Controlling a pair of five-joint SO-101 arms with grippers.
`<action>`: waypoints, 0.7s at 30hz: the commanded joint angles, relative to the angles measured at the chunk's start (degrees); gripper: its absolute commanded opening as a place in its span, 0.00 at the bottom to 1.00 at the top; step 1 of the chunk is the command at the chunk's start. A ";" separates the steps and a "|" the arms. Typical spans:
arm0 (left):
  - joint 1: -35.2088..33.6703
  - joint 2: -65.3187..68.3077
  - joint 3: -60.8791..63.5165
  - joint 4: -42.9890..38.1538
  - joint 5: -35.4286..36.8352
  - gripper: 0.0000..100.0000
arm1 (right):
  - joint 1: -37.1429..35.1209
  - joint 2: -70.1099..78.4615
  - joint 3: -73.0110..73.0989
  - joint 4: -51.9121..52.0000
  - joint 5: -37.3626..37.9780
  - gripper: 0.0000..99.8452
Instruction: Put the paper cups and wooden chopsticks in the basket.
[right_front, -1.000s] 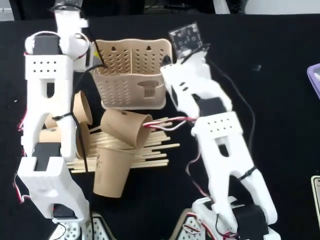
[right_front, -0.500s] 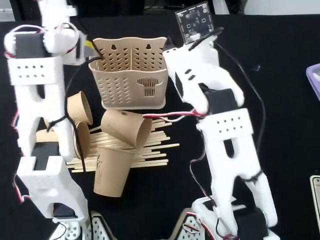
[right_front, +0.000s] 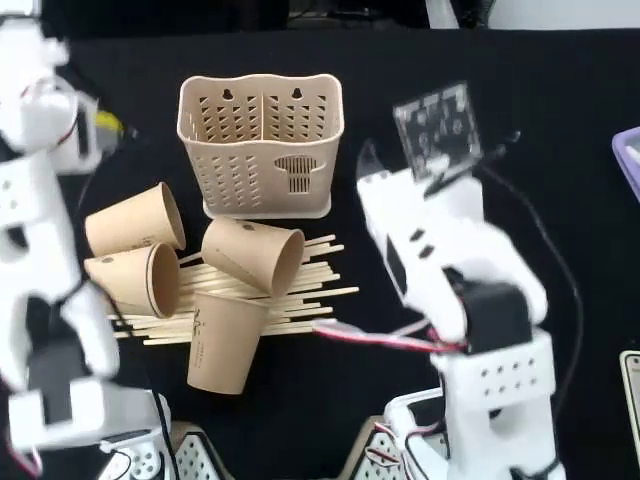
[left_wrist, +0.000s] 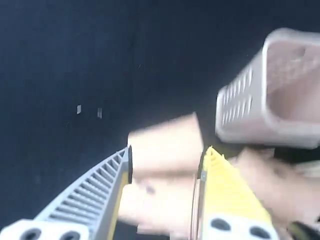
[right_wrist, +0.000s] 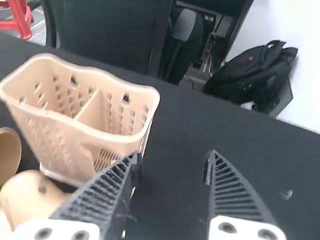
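Note:
The beige perforated basket (right_front: 260, 140) stands at the back middle, its two compartments showing nothing inside (right_wrist: 75, 110). Several paper cups lie on their sides in front of it (right_front: 135, 220) (right_front: 255, 255) (right_front: 222, 343), over a pile of wooden chopsticks (right_front: 300, 295). My left gripper (right_front: 110, 125) hangs high at the far left, left of the basket. In its own view it is open (left_wrist: 167, 152), with a cup (left_wrist: 165, 165) on the table below its fingers and the basket (left_wrist: 280, 95) beyond. My right gripper (right_front: 368, 165) is open and empty (right_wrist: 173, 157), just right of the basket.
Black cloth covers the table (right_front: 560, 100). A purple object (right_front: 630, 160) pokes in at the right edge, with a pale item (right_front: 632, 375) below it. Bare cloth lies right of the right arm. A chair and a backpack (right_wrist: 255, 70) stand beyond the table.
Both arms have drawn away from the basket: the left one swung out to the far left, the right one pulled back toward the front right. Cups, chopsticks and basket have not moved.

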 joint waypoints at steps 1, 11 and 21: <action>-2.15 -16.88 27.12 -2.99 -2.46 0.24 | -2.90 -6.90 11.03 -1.32 -0.18 0.21; -9.27 -40.00 80.22 -32.88 3.78 0.24 | -16.09 -9.36 33.89 -18.46 -10.99 0.21; -8.75 -52.22 92.26 -38.77 12.13 0.24 | -19.34 7.78 22.81 -18.11 -23.65 0.22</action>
